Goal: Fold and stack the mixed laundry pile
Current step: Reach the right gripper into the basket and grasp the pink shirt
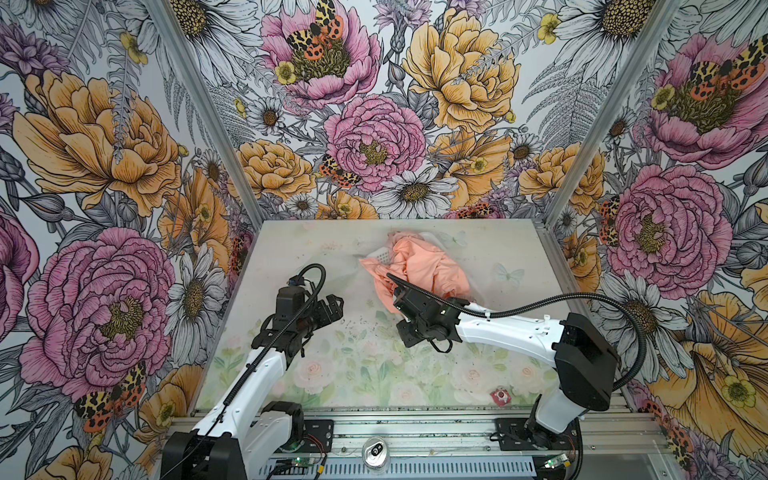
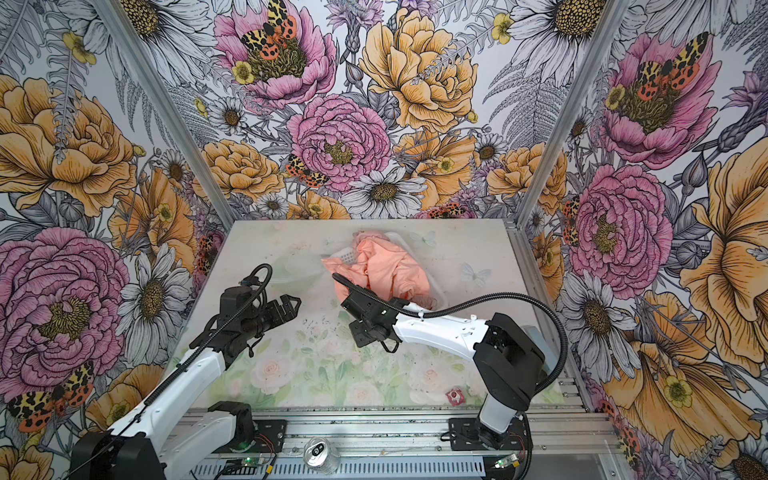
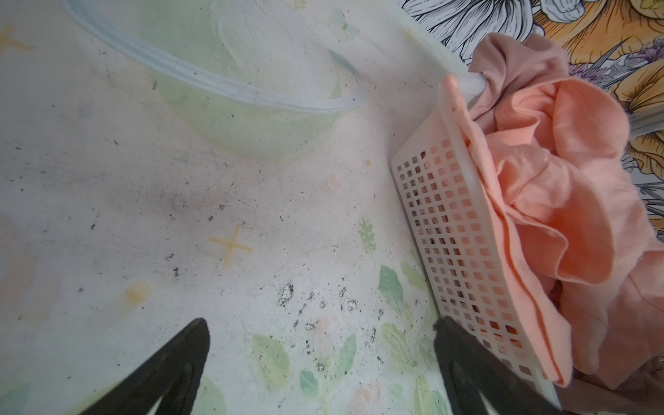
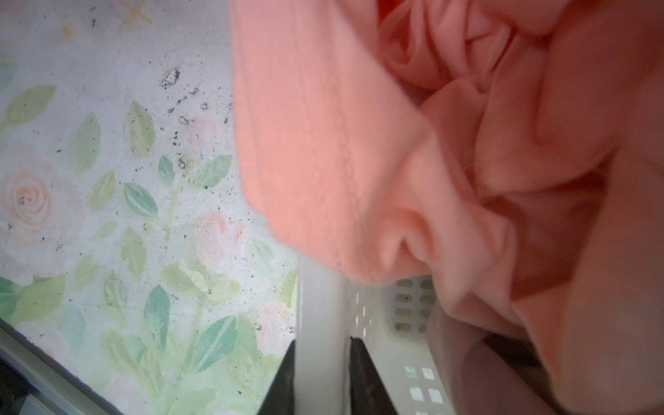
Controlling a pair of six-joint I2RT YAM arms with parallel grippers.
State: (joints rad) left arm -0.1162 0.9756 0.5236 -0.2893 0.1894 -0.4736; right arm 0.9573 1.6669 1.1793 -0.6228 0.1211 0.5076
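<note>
Two garments, both bunched in the white perforated basket (image 1: 382, 254) at upper centre of the worktop (image 1: 332, 374) in both top views. The peach T-shirt (image 1: 419, 266) is on top and spills over the rim. The dusty-pink garment (image 3: 517, 57) pokes out at the far end, mostly buried. Nothing is folded or stacked, so the task looks barely begun.

Right end effector (image 4: 321, 345): in the right wrist view its fingers sit either side of the basket's wall, pinching plastic, not cloth. My read: it holds the basket to tip, drag or steady it so the laundry comes out. Shirt fabric hangs just beside the pinch, so a snag is possible.

Left end effector (image 1: 334, 305): fingers spread wide, nothing between them, hovering over bare worktop left of the basket, apart from it. Likely placed there to take the cloth. The shirt's chest graphic isn't visible from here.
</note>
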